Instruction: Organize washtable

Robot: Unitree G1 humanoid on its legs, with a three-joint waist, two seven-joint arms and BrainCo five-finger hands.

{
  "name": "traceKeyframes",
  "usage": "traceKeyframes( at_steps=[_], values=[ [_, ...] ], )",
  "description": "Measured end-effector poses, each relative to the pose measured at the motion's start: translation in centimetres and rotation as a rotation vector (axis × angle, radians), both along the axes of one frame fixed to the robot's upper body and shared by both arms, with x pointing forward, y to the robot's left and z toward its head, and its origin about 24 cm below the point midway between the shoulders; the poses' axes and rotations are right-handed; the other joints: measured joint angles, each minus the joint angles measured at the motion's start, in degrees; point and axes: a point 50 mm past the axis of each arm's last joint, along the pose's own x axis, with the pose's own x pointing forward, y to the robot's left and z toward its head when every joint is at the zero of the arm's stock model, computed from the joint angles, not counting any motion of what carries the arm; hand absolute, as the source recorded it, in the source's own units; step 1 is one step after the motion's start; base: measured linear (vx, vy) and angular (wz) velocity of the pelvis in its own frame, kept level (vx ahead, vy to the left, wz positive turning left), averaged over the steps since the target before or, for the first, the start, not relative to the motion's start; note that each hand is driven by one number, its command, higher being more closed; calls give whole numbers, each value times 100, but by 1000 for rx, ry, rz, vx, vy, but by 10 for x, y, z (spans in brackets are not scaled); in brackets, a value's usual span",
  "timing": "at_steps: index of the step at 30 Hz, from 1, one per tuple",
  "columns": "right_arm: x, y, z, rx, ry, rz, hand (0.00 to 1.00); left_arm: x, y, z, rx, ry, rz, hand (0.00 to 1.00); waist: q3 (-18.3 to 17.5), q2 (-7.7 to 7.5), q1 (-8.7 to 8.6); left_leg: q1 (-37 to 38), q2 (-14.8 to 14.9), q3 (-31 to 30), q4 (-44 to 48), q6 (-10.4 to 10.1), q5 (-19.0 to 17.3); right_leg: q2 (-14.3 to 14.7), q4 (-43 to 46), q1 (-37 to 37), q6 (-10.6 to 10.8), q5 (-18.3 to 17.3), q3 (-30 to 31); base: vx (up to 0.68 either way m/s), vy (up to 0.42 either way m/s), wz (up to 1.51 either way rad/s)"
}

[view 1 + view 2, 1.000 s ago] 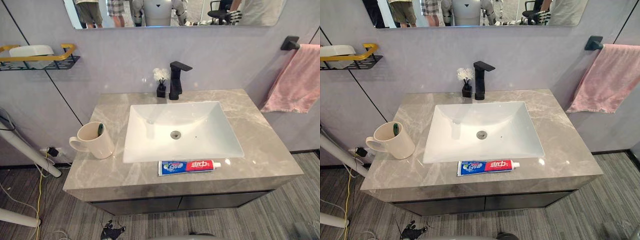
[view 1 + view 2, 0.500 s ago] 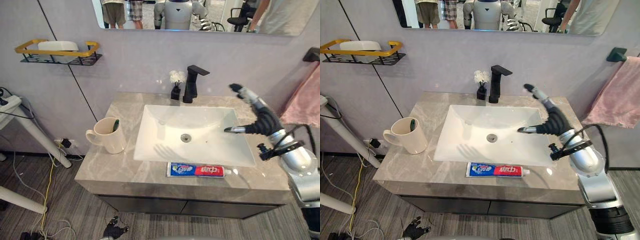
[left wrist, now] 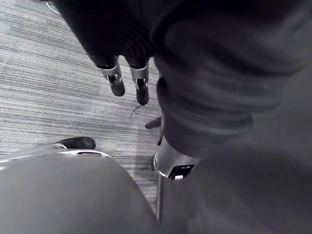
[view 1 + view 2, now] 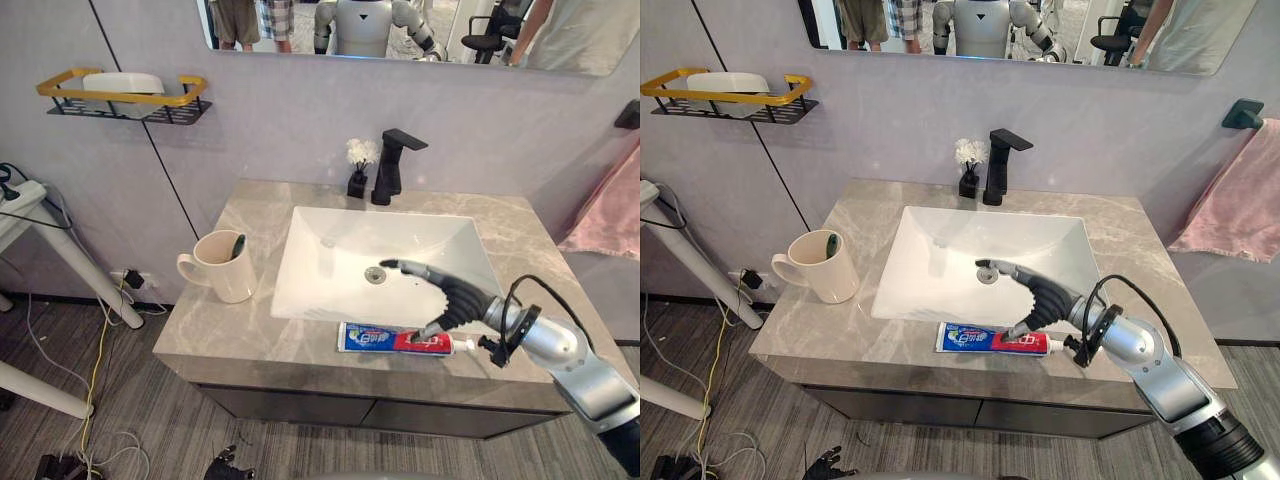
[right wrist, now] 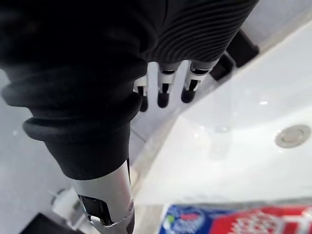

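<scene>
The right hand (image 4: 452, 300) is hovering at the lower right of the frame, over the front lip of the white basin (image 4: 350, 240), with its fingers spread out and its thumb pointing down at the red cap end of the toothpaste tube (image 4: 385, 338). It is holding nothing, and contact between thumb and tube cannot be confirmed from this angle. The tube is lying flat on the surface (image 4: 215, 330), just in front of the basin. It is a soft, glossy laminate, flattened along its length and stiffer at the cap. Pinch it across its narrow width near the firm cap end. The polished marble-pattern top is giving little friction, so press down before closing. The matte cream mug (image 4: 222, 275), at centre left, is holding a toothbrush (image 4: 237, 246) and is probably the destination. The left hand (image 3: 116, 80) is hanging relaxed and empty above the floor.
</scene>
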Motion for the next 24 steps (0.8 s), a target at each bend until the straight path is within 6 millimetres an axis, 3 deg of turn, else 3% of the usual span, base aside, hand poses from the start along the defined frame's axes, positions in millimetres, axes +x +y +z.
traceKeyframes(
  at_steps=[14,16,17,18,24],
  values=[
    [-5,-10,-32,-342,-57,-45,0,6,-3,-1,4,14,-68,0,224,31,39,26,7,-9,53,-1,-1,3,-51,80,-2,29,-18,-37,-13,0],
    [-5,-9,-33,-362,-78,-50,0,8,-3,0,4,11,-75,0,254,92,40,28,9,-11,64,-2,-1,4,-51,90,-1,30,-19,0,0,0],
    [-4,-9,-35,-368,-87,-59,0,8,-3,0,3,11,-75,0,298,41,40,27,10,-12,63,-2,-1,5,-51,89,2,32,-20,0,0,0],
    [-3,-9,-35,-364,-101,-78,100,8,-3,0,3,11,-75,0,279,101,40,30,11,-15,67,-2,-1,5,-52,98,2,32,-26,0,0,0],
    [-5,-12,-38,-403,-123,-97,100,7,-2,0,5,13,-75,0,300,73,40,38,12,-23,76,-2,-1,5,-52,112,3,33,-34,-25,-6,0]
  ],
)
